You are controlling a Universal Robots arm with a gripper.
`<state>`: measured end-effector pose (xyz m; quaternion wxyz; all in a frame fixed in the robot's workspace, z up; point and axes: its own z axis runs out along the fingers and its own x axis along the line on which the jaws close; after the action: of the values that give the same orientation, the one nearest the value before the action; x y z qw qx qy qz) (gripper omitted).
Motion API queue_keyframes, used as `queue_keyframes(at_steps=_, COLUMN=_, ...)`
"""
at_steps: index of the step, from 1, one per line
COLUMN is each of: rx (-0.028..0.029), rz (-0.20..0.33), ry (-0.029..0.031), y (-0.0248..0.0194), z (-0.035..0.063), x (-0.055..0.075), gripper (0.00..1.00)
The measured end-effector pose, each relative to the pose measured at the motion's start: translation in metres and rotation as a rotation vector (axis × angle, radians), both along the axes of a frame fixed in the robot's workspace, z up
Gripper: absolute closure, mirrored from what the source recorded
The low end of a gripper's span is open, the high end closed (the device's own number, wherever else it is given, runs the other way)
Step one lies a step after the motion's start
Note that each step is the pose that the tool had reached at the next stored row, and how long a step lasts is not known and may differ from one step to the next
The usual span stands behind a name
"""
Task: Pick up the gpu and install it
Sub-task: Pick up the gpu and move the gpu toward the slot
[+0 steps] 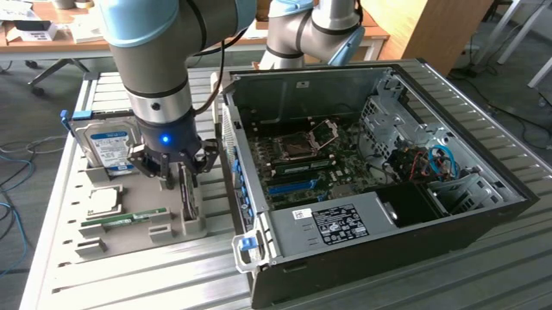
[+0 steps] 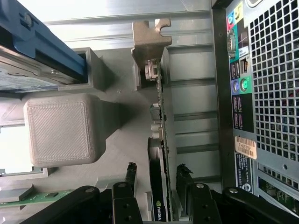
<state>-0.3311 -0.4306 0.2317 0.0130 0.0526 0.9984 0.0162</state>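
Hand (image 2: 157, 170) open, fingers (image 2: 131, 173) straddling upright gpu (image 2: 158, 201) in grey holder (image 2: 60, 130), beside PC case (image 2: 275, 93).

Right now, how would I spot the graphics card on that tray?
Beside the open computer case, on the exterior view's left, lies a grey tray. The gpu stands on edge in its slot nearest the case, under the gripper. Unlike the blue-labelled hard drive and flat green RAM stick, it is thin and black.
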Motion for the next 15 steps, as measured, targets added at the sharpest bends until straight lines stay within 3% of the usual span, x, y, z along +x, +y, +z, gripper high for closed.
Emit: queue_keyframes(at_steps=15, rx=0.0001, rz=0.000, ry=-0.0002, y=0.0000, z=-0.0001, x=0.0015, gripper=0.53)
